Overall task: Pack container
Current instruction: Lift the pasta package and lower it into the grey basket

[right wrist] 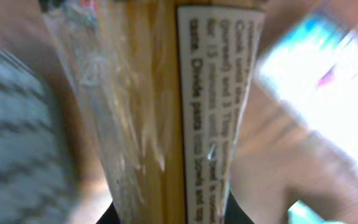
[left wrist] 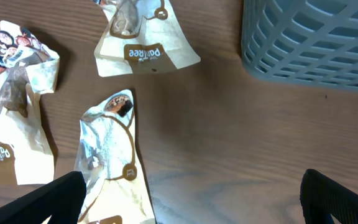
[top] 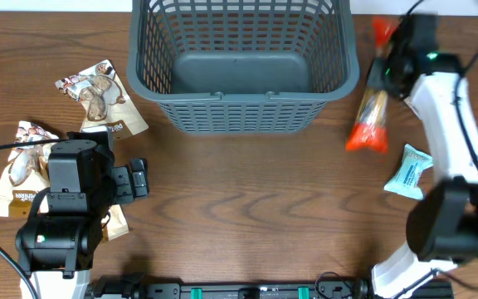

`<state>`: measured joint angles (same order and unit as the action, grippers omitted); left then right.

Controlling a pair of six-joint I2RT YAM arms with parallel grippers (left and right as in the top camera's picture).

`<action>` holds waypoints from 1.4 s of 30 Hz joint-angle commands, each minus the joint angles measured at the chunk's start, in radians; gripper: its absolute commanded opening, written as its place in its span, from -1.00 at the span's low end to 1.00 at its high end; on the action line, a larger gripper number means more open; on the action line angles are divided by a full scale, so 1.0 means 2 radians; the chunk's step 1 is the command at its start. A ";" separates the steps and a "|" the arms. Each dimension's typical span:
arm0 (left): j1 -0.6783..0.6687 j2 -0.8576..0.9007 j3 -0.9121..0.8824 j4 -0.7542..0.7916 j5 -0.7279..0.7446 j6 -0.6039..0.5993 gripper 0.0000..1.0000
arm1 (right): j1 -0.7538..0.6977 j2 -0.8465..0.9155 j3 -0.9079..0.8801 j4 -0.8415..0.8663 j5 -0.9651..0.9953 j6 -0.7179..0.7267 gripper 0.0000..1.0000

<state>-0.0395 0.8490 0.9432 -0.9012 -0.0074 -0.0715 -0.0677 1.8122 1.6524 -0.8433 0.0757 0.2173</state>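
Note:
The dark grey container (top: 239,108) stands at the back middle of the table with nothing inside. My right gripper (top: 388,66) is shut on a long clear pasta packet with orange ends (top: 370,116), just right of the container's right wall. In the right wrist view the packet (right wrist: 166,112) fills the space between my fingers (right wrist: 173,218), and the container (right wrist: 11,124) is a blur at the left. My left gripper (top: 139,178) is open and empty over bare wood. In the left wrist view it (left wrist: 197,205) is right of a cream snack packet (left wrist: 110,162).
Two more cream snack packets lie at the left (top: 102,95) (top: 23,166), also seen in the left wrist view (left wrist: 145,43) (left wrist: 11,106). A light blue packet (top: 409,172) lies at the right, in front of the pasta. A container corner (left wrist: 316,43) shows in the left wrist view.

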 commanded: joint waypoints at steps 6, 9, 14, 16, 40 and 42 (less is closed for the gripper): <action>0.002 0.000 0.008 -0.007 -0.006 -0.001 0.97 | 0.012 -0.120 0.126 0.016 -0.021 -0.120 -0.97; 0.002 0.000 0.008 -0.007 -0.006 -0.001 0.97 | 0.031 -0.143 0.134 0.029 -0.099 -0.229 -0.97; 0.002 0.000 0.008 -0.007 -0.006 -0.001 0.97 | 0.086 -0.158 0.134 0.059 -0.224 -0.425 -0.97; 0.002 0.000 0.008 -0.009 -0.006 -0.001 0.97 | 0.111 -0.154 0.134 0.082 -0.227 -0.456 -0.97; 0.002 0.000 0.008 -0.022 -0.006 -0.001 0.97 | 0.196 0.107 0.134 0.068 -0.256 -0.515 -0.98; 0.002 0.000 0.008 -0.022 -0.006 -0.001 0.97 | 0.196 0.130 0.134 0.038 -0.236 -0.527 -0.97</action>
<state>-0.0395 0.8490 0.9432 -0.9401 -0.0074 -0.0715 0.3172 2.0758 1.8889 -0.7521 -0.4377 -0.7963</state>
